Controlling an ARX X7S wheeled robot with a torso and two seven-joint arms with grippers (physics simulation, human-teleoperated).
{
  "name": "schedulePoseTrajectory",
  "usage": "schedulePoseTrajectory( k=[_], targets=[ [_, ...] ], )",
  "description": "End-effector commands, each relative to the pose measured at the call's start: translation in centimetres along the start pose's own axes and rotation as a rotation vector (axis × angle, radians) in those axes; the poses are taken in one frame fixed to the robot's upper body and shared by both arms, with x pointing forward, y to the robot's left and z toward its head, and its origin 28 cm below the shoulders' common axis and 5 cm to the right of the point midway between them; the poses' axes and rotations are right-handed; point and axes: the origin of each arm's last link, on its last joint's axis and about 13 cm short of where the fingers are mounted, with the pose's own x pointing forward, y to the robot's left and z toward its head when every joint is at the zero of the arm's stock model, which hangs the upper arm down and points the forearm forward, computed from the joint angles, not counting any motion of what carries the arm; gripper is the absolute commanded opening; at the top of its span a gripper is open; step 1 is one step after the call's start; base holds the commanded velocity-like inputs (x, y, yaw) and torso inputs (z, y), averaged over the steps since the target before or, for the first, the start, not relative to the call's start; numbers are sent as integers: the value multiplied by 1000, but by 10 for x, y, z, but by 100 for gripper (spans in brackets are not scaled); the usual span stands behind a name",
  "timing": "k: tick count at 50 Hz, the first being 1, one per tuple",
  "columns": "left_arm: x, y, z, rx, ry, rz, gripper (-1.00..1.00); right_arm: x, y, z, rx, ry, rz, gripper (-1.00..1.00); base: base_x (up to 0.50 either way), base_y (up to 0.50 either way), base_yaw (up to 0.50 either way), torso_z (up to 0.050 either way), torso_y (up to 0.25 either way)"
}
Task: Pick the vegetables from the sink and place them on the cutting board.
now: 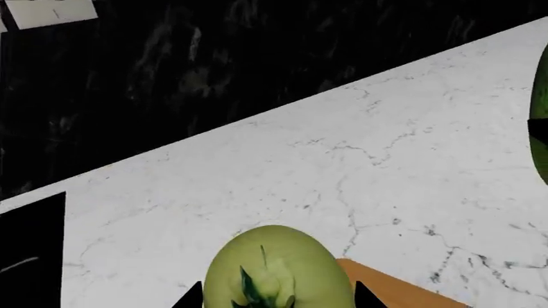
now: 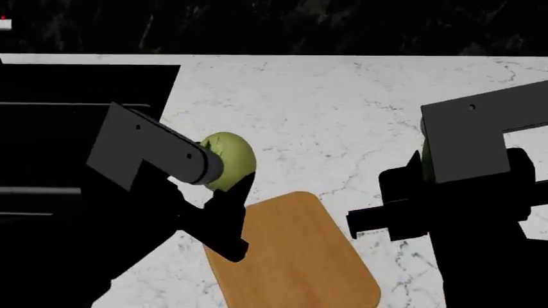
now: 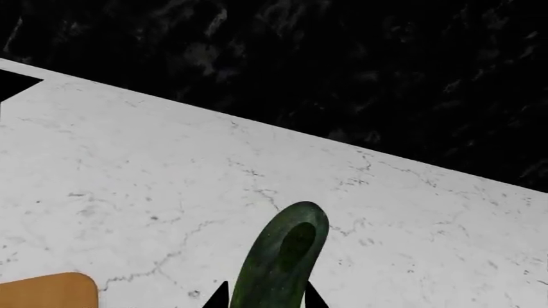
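My left gripper is shut on the round yellow-green tomato, its black fingertips on either side. In the head view the tomato hangs above the counter, just past the far left corner of the orange-tan cutting board. My right gripper is shut on the dark green cucumber, held above the white counter right of the board; only a green sliver shows behind the arm in the head view. The black sink lies at the left.
White marbled countertop runs around the board, with a black backsplash behind it. A corner of the board shows in both wrist views. The right arm's grey link blocks the counter's right side.
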Motion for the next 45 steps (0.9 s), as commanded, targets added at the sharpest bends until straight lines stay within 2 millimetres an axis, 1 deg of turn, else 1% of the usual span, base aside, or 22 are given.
schedulePoseTrajectory(
  k=[1, 16, 19, 24, 33, 45],
  targets=[
    [8, -8, -1, -45, 37, -26, -100, 1, -1, -2, 6, -24, -19, -100, 0, 0, 0, 0, 0],
    [10, -12, -28, -20, 108, -38, -100, 1, -2, 1, 19, -28, -18, -100, 0, 0, 0, 0, 1],
    [10, -11, -31, -17, 117, -39, -100, 2, -1, 1, 18, -27, -17, -100, 0, 0, 0, 0, 0],
    [11, -10, -43, -6, 150, -33, -100, 1, -1, 2, 21, -28, -20, -100, 0, 0, 0, 0, 0],
    [11, -8, -47, -13, 165, -35, -100, 2, 1, 3, 25, -29, -6, -100, 0, 0, 0, 0, 1],
    [13, -11, -54, -9, 194, -48, -100, 2, 0, 2, 33, -34, -7, -100, 0, 0, 0, 0, 0]
  ],
)
